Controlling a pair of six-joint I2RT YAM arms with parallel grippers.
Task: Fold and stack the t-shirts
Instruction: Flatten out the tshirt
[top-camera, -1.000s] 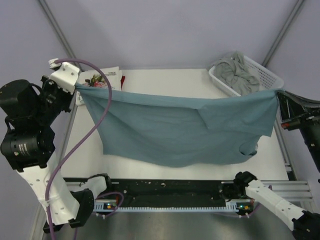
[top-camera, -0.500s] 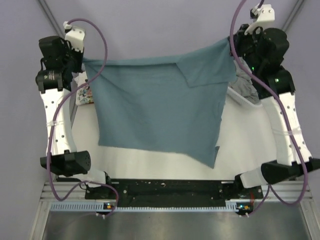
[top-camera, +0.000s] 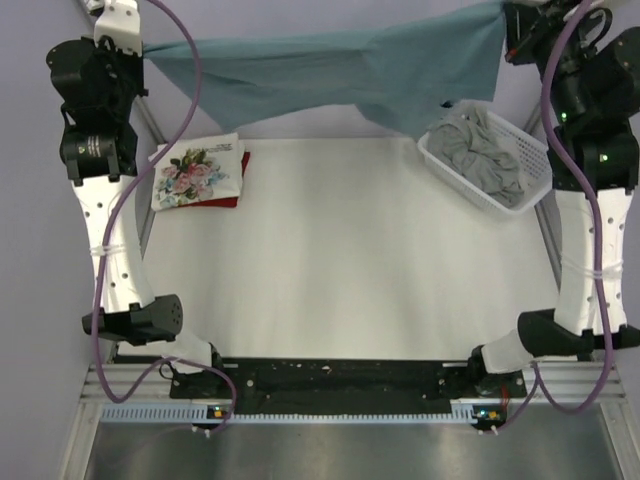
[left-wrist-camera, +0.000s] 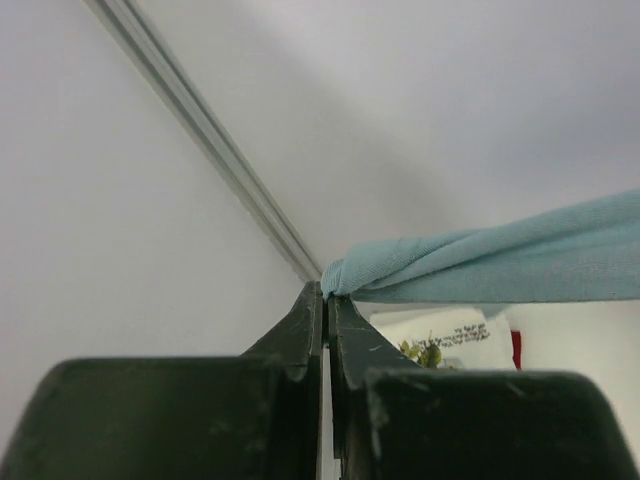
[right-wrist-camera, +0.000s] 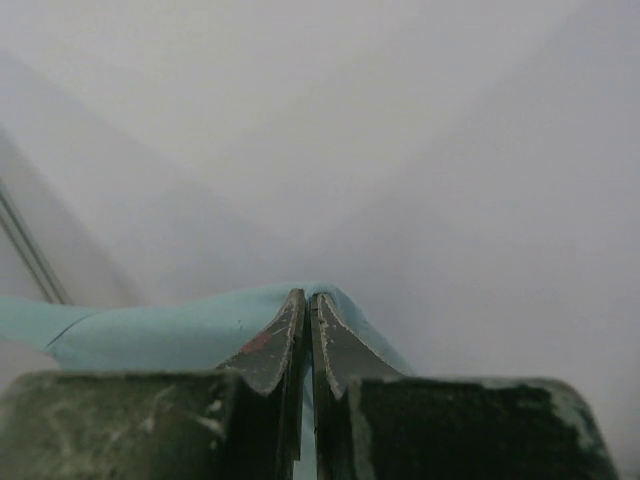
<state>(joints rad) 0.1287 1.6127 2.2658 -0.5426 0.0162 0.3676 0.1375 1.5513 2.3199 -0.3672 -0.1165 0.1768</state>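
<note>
While both arms stand tall at the far corners of the table (top-camera: 340, 270), we see the teal-blue t-shirt (top-camera: 340, 65) strung between them in the overhead view. It hangs in the air above the table's far edge, and its lowest fold droops near the white lattice basket (top-camera: 545, 155) on the right.

The left gripper (top-camera: 143, 50) has one end of the cloth and the right gripper (top-camera: 503, 22) has the other. From up here we cannot make out the jaws themselves.

The wrist cameras settle it. On the left wrist we see the two dark fingers (left-wrist-camera: 300, 330) pressed together, with a bunched roll of teal cloth clamped at their tips and running off to the right. On the right wrist the fingers (right-wrist-camera: 270, 345) are clenched too, the teal fabric humped over their tips and trailing left against a blank wall.

Only the overhead shows us the rest. The grey t-shirt (top-camera: 485, 150) is heaped in the basket. The floral t-shirt (top-camera: 198, 172) lies folded at the far left of the table, on top of the dark red t-shirt (top-camera: 243, 165), which peeks out along its right side.

The left wrist catches a sliver of that pile below the teal cloth. We spot a line of dark print on the white fabric there, too small to read.
</note>
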